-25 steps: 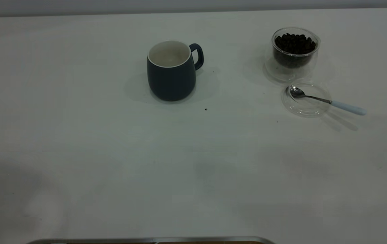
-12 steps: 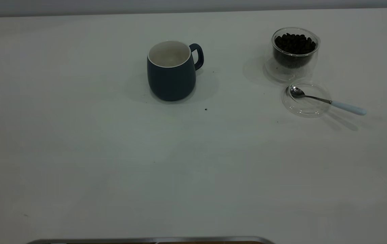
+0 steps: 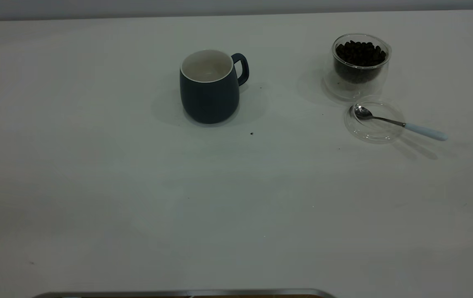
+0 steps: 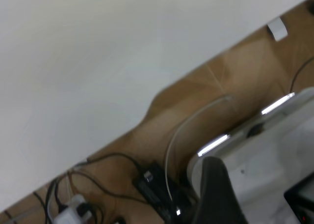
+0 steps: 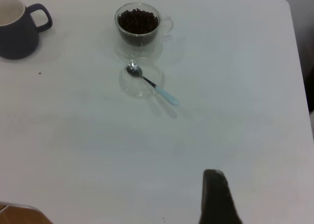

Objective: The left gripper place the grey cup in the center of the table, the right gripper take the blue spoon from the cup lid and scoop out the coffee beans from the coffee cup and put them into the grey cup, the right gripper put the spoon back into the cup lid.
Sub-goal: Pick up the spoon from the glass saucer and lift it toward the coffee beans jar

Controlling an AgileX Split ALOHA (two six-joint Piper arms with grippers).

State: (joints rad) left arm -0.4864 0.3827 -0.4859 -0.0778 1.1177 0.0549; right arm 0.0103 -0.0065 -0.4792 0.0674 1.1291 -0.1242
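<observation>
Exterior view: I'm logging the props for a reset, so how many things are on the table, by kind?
Cups: 2, the grey cup and the coffee cup holding the coffee beans
Lids: 1, the cup lid
Spoons: 1, the blue spoon, its bowl in the lid
Total: 4 things on the table, counting the beans with their cup.

On the table [image 3: 137,198], the cup [image 3: 209,87] stands upright near the far middle, handle turned right. Well to its right, near the far right corner, stands the coffee cup [image 3: 359,66] with the beans [image 3: 360,53] inside. Just in front of it lies the lid [image 3: 373,121] — close, touching or not I cannot tell. The spoon [image 3: 399,123] rests across the lid — bowl inside, handle reaching right past the rim, above the table.
</observation>
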